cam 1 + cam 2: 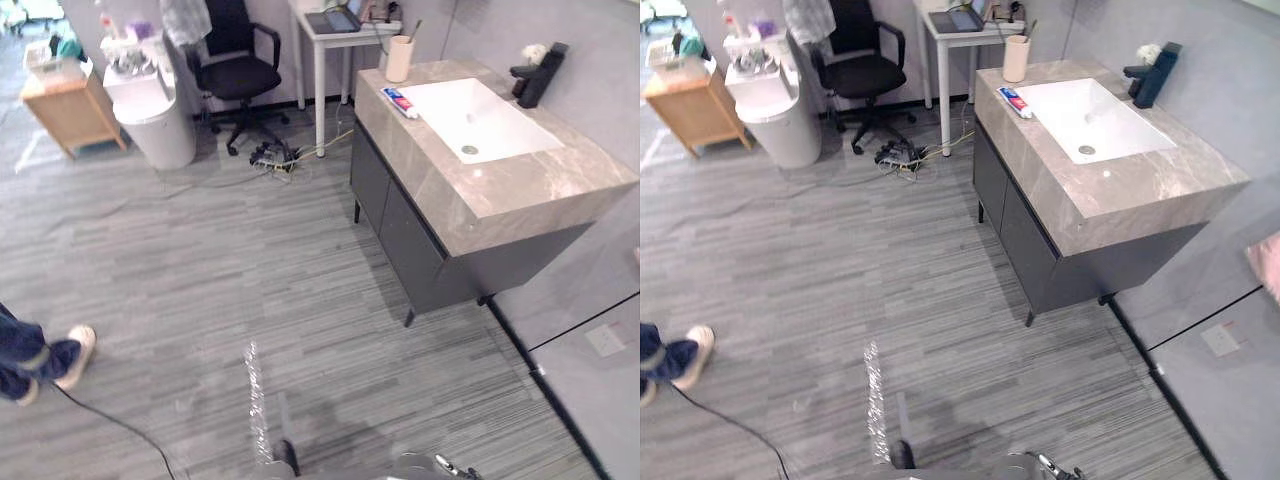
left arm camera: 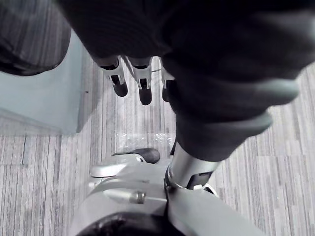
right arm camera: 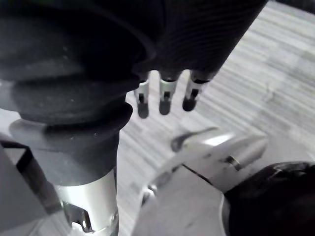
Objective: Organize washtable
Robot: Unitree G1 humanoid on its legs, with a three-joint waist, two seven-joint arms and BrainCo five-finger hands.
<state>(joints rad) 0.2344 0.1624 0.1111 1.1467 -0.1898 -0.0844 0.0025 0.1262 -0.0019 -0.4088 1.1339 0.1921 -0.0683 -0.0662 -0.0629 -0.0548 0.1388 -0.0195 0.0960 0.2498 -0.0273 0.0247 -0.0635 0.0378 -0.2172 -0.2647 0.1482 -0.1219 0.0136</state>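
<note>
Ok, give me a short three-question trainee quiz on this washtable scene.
1. True or false: the beige cylindrical cup stands inside the white rectangular sink.
2. The red, white and blue toothpaste tube lies: A in the sink; B on the brown stone countertop beside the sink; C in the cup.
3. Fill in: seen from the robot, the black angular faucet stands on the sink's ___ side.
Key: 1 false; 2 B; 3 right.
</note>
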